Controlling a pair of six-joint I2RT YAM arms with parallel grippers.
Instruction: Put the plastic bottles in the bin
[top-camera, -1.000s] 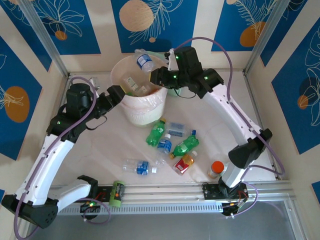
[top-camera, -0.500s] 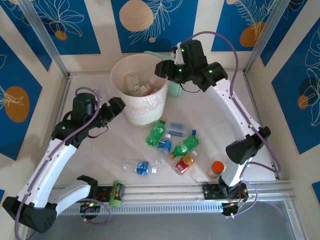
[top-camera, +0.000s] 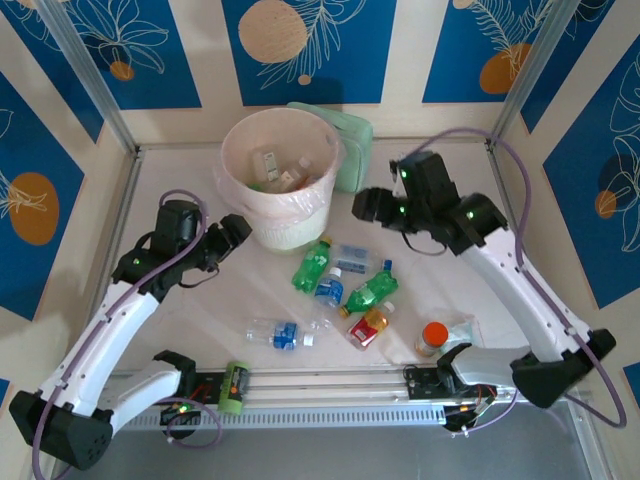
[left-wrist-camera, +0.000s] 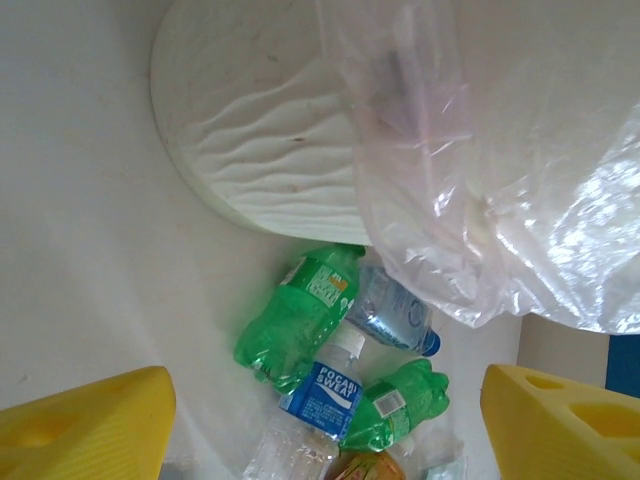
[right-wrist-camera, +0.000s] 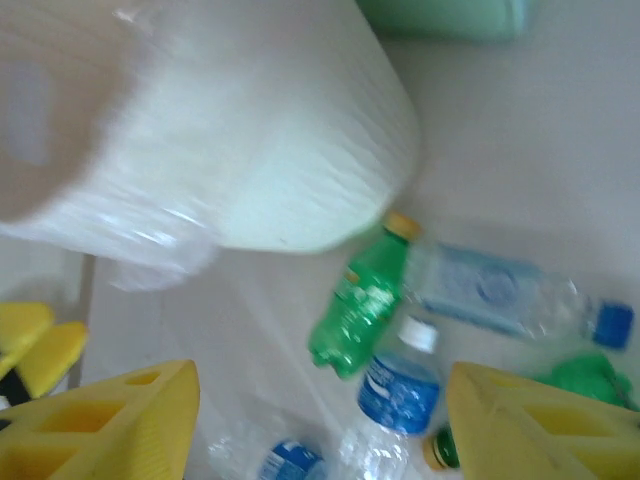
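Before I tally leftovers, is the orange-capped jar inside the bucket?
No, the orange-capped jar stands on the table near the front edge, well apart from the bucket.

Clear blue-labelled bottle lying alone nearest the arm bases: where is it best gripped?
Probably from straight above, jaws closing across the clear bottle at its blue label. It lies flat on its side, lengthwise left to right, with bare table along both long sides.

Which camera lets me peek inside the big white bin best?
The top external view: it looks down into the open mouth of the bin, so you see what lies inside. The left wrist view shows its ribbed lower wall and the hanging bag from the side. The right wrist view shows a blurry outer wall.
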